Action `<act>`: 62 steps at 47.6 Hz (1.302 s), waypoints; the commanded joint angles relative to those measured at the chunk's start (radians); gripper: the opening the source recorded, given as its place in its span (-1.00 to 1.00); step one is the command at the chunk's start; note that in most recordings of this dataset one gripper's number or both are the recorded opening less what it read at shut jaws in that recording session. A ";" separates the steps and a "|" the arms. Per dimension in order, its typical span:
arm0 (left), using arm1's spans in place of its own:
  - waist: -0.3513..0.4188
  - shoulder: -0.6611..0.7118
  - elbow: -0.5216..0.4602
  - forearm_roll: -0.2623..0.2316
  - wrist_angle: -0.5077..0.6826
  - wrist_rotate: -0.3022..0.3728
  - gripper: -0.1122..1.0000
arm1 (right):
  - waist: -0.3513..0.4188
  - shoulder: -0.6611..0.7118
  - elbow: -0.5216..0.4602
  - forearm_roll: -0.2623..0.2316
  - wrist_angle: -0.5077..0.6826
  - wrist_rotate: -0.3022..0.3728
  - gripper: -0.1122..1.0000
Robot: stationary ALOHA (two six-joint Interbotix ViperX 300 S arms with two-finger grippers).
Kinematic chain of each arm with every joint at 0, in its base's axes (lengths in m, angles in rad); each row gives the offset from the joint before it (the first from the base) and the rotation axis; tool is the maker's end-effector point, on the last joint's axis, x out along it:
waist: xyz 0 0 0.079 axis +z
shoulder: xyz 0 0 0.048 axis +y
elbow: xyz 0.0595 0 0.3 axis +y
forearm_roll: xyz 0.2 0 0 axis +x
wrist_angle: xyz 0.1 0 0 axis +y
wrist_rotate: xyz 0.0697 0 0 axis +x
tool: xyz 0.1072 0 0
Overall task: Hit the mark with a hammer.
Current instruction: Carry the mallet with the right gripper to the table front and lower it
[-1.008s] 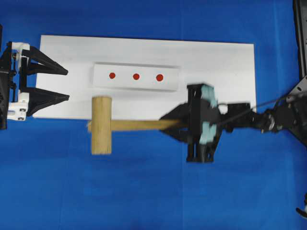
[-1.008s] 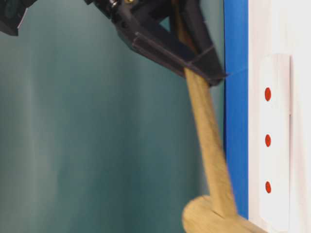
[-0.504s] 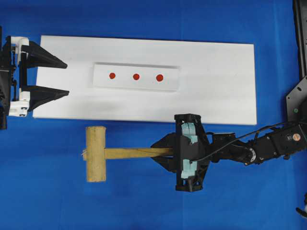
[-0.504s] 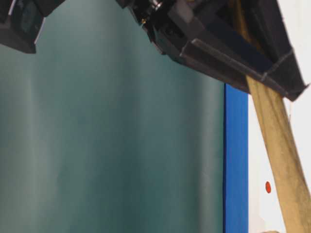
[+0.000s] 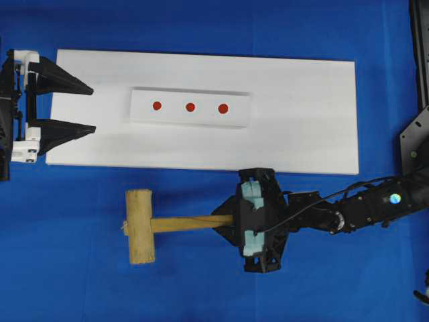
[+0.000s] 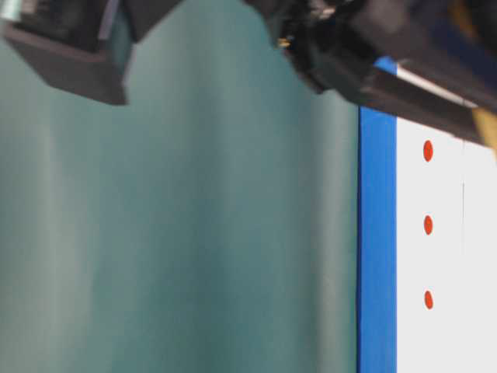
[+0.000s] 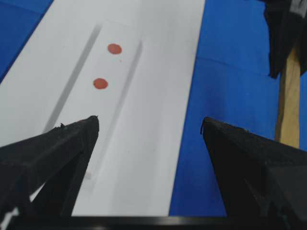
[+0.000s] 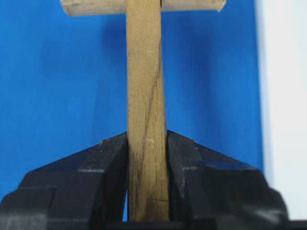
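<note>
Gripping the hammer [image 5: 151, 225] by its handle, right end effector [image 5: 224, 223] clamped tight on the flat wooden shaft, both black fingers [image 8: 112, 165] pressed against its sides in the right wrist view. Hammer out over the blue surface [image 5: 201, 288], below the white board [image 5: 301, 114] in the overhead view, clear of its near edge. Thick cylindrical head [image 5: 139, 226] pointing away to the left, handle running roughly level back toward the right arm, tilted only slightly. Darker grain streaking down the shaft [image 8: 144, 120] up close.

On the board, a raised white strip [image 5: 190, 107] carrying three red marks [image 5: 190, 107] in a row (none under the hammer head at this moment). Two of those marks [image 7: 108, 65] showing ahead in the left wrist view.

Over at the left edge of the board, left end effector [image 5: 84, 107] spread wide, holding nothing, fingertips [image 7: 88, 127] framing the end of the strip, well apart from the hammer. From table level, only blurred black hardware [image 6: 373, 54] across the top and the three red dots [image 6: 428, 224] beyond the blue edge.
</note>
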 commanded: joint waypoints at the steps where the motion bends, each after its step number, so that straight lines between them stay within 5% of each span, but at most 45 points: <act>1: 0.005 0.000 -0.009 0.003 -0.009 0.003 0.71 | -0.002 0.002 -0.035 -0.002 0.000 0.002 -0.62; 62: 0.017 0.000 -0.008 0.000 -0.006 -0.003 0.71 | -0.012 0.161 -0.046 -0.002 0.067 0.000 -0.59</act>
